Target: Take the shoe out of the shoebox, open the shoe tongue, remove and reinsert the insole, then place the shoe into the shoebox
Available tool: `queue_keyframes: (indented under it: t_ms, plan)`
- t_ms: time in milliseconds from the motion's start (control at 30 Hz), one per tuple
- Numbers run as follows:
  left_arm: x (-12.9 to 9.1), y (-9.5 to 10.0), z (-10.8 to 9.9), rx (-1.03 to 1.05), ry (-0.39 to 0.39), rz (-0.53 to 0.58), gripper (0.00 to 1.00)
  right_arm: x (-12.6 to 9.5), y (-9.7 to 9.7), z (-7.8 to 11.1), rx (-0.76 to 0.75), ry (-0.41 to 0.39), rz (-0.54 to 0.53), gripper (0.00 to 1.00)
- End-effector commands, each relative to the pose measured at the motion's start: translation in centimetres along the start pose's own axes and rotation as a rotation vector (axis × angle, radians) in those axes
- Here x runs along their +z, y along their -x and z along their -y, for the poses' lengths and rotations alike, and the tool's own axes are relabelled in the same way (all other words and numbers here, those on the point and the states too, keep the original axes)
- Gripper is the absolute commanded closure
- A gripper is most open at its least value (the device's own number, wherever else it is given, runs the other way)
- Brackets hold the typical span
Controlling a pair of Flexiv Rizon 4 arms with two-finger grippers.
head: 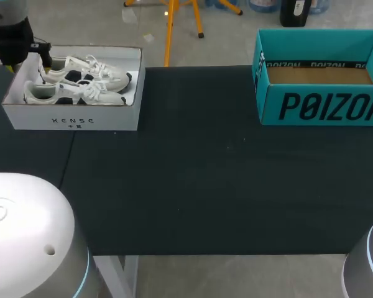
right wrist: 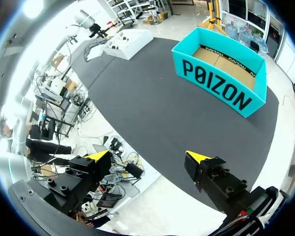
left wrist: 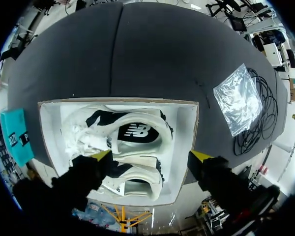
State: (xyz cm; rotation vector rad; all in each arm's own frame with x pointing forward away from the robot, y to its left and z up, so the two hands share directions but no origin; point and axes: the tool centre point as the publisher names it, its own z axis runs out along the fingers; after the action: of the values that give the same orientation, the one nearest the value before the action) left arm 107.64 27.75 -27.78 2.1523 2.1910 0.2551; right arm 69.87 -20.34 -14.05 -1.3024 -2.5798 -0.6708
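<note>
Open white cardboard shoebox [head: 71, 115] sits at the far left corner of the black-covered table [head: 193, 186]. Inside it is a pair of white sneakers with dark accents, standing side by side on their soles, toes toward the table middle. The front-row sneaker [head: 74, 93] is against the box's front wall, and the back-row sneaker [head: 87, 69] is just behind it. Neither is lifted.

Left gripper [left wrist: 151, 157] hangs over the box's far left end, above the heel end of the back-row sneaker. Its fingers are spread wide, grasping nothing. In the left wrist view one yellow fingertip [left wrist: 102, 156] is over that sneaker's side, and the other yellow fingertip [left wrist: 199, 156] is at or just past the box's end wall. Cannot tell if either tip touches. The sneaker is not pinched from two sides.

Open teal cardboard box [head: 323, 105] with a brown inner floor sits at the far right of the table, well apart from the shoebox.

Right gripper [right wrist: 147, 157] is also spread wide, holding nothing and touching nothing. In the right wrist view it sits back near the table's edge, with the teal box well ahead of it and the white shoebox far beyond.
</note>
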Motion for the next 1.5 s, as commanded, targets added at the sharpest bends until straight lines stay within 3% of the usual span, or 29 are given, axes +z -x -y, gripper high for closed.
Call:
queue_keyframes:
  t_ms: [33, 233, 567, 767, 1333, 1400, 1433, 1467, 1500]
  plan:
    - [1.3, -1.0, 2.2, 0.010, -0.001, 0.008, 0.00, 0.0, 0.1, 0.0, 0.001, -0.003, 0.001, 0.00]
    - [3.4, -2.0, 2.4, 0.000, -0.034, 0.012, 0.00, 0.0, 0.1, 0.0, 0.001, -0.003, 0.001, 0.00]
    - [5.8, -2.4, 0.0, -0.007, -0.039, 0.010, 0.00, 0.0, 0.1, 0.0, 0.001, -0.003, 0.001, 0.00]
    - [6.2, -1.7, -1.0, 0.005, -0.038, 0.018, 0.00, 0.0, 0.1, 0.0, 0.001, -0.003, 0.001, 0.00]
    - [7.9, -1.7, -0.6, -0.023, -0.066, 0.017, 0.00, 0.0, 0.1, 0.0, 0.001, -0.003, 0.001, 0.00]
    - [8.1, -1.7, -0.6, -0.035, -0.075, 0.011, 0.12, 0.0, 0.1, 0.0, 0.001, -0.003, 0.001, 0.00]
    - [8.2, -1.7, -0.6, -0.036, -0.074, 0.015, 0.12, 0.0, 0.1, 0.0, 0.001, -0.003, 0.001, 0.00]
    - [8.4, -1.6, -0.6, -0.034, -0.072, 0.011, 0.40, 0.0, 0.1, 0.0, 0.001, -0.003, 0.001, 0.00]
    - [8.5, -1.6, -0.6, -0.034, -0.073, 0.008, 0.51, 0.0, 0.1, 0.0, 0.001, -0.003, 0.001, 0.00]
